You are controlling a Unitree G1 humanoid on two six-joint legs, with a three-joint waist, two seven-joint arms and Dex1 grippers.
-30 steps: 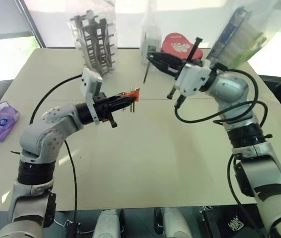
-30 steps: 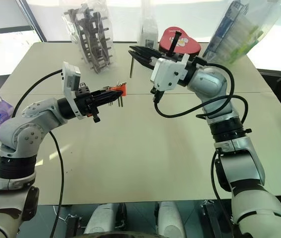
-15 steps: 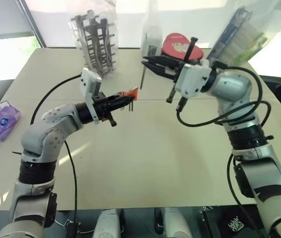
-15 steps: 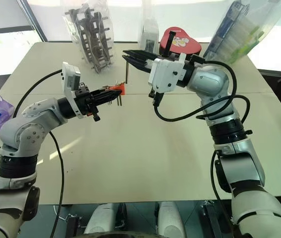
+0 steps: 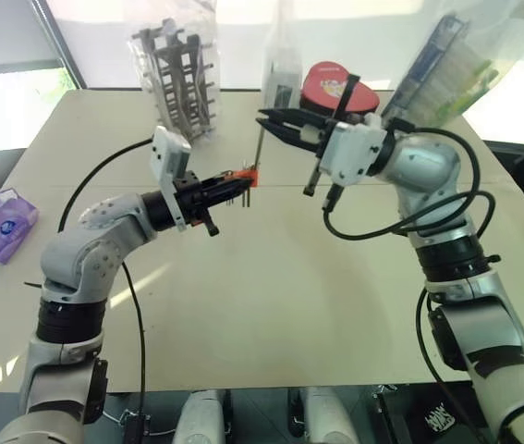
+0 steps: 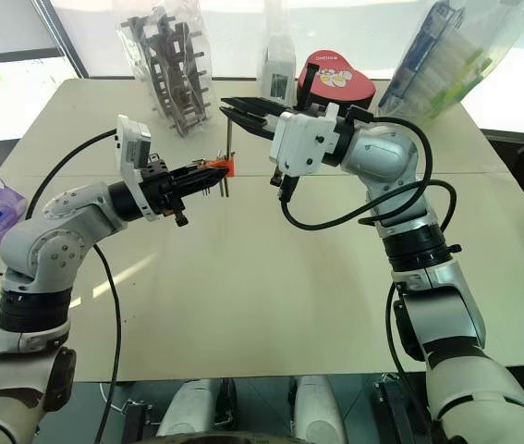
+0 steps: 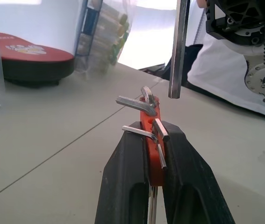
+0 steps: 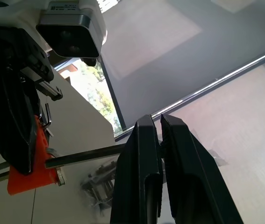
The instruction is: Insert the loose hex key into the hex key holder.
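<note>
Beige tabletop (image 5: 271, 277) lies below both arms, and the work is held up in the air above it, presumably so the two tools can be lined up freely without the surface getting in the way. At the far edge stand a clear bag of grey plastic parts (image 5: 180, 79) and a red heart-shaped case (image 5: 331, 83), well clear of the action. The left gripper (image 5: 232, 188) is clamped on the hex key holder (image 5: 248, 176), its black fingers (image 7: 127, 177) squeezing the orange-red block from both sides with the slotted top left exposed, which seems meant to offer an open slot to the other arm. The right gripper (image 5: 266, 118) is closed on the loose hex key (image 5: 259, 148), gripping it near the top so the long shaft hangs down as a free tip. That tip hovers just above the holder, near but apart, so the insertion is not yet made.
</note>
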